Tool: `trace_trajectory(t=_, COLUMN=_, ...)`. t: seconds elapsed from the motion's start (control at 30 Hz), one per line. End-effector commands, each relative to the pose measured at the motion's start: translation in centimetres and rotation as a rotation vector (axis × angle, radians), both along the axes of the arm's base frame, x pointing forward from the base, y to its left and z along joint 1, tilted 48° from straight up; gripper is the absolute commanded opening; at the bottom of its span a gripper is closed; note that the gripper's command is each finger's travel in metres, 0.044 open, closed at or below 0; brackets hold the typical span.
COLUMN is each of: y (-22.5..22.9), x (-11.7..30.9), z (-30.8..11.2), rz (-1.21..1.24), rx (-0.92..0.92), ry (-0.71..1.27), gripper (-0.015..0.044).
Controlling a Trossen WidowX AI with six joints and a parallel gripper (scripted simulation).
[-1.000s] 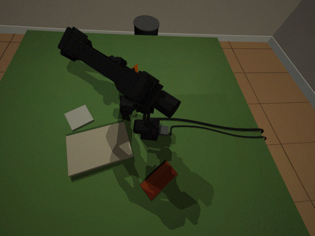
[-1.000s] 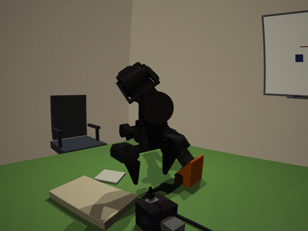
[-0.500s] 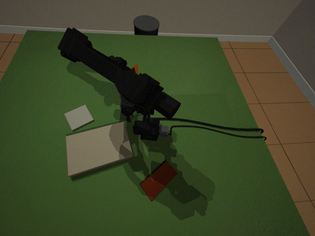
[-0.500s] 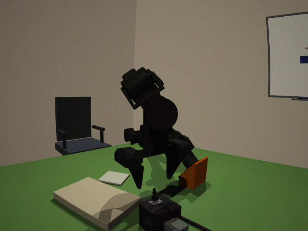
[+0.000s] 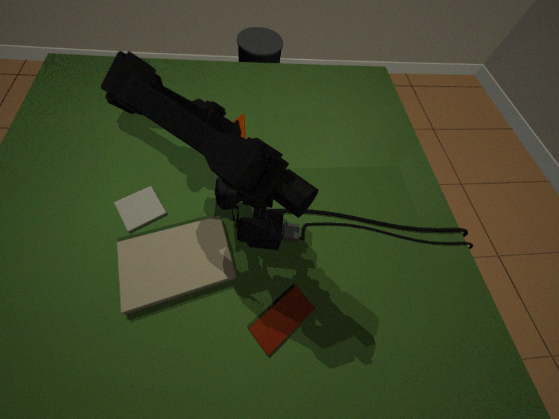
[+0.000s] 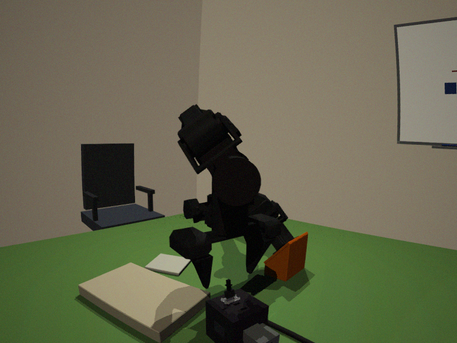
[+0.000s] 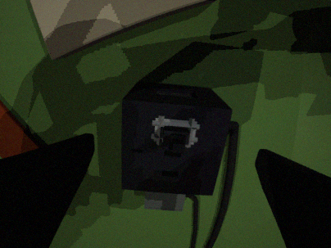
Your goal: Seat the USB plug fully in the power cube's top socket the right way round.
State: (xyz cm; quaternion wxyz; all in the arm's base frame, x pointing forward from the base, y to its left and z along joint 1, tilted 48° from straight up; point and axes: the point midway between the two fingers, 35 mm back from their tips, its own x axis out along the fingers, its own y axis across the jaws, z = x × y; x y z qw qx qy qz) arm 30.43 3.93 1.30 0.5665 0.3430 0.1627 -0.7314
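Observation:
The black power cube (image 6: 224, 316) (image 7: 137, 171) stands on the green table; in the top view the arm largely covers it. The dark USB plug (image 6: 228, 287) (image 7: 174, 137) stands upright in the top socket, ringed by a light metallic rim (image 6: 231, 300) (image 7: 176, 123). Which way round it is and how deep it sits cannot be told. My gripper (image 6: 227, 279) (image 7: 178, 151) is open and empty, pointing down above the cube, one finger to each side of the plug and clear of it. Its fingertips are hidden in the top view.
A grey plug (image 5: 291, 232) (image 6: 260, 334) (image 7: 164, 201) sits in the cube's side. Two black cables (image 5: 372, 218) run to the table edge. Around stand a beige slab (image 5: 163, 265) (image 6: 133, 293), white tile (image 5: 140, 208) (image 6: 167, 264), red block (image 5: 279, 321) (image 7: 12, 136) and orange wedge (image 5: 241, 123) (image 6: 296, 258).

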Motion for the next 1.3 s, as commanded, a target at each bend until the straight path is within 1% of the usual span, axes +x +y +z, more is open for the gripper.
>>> trace_trajectory(t=0.0, y=-0.45, x=-0.1, z=-0.3, rz=0.002, rx=-0.004, ry=0.003, gripper=0.044)
trace_trajectory(t=0.23, y=-0.61, x=-0.13, z=-0.44, rz=0.002, rx=-0.004, ry=0.003, gripper=0.044)
trace_trajectory(t=0.8, y=-0.45, x=-0.09, z=-0.37, rz=-0.002, rx=-0.001, ry=0.001, gripper=0.0)
trace_trajectory(t=1.27, y=-0.45, x=-0.09, z=-0.37, rz=-0.002, rx=-0.001, ry=0.001, gripper=0.0)
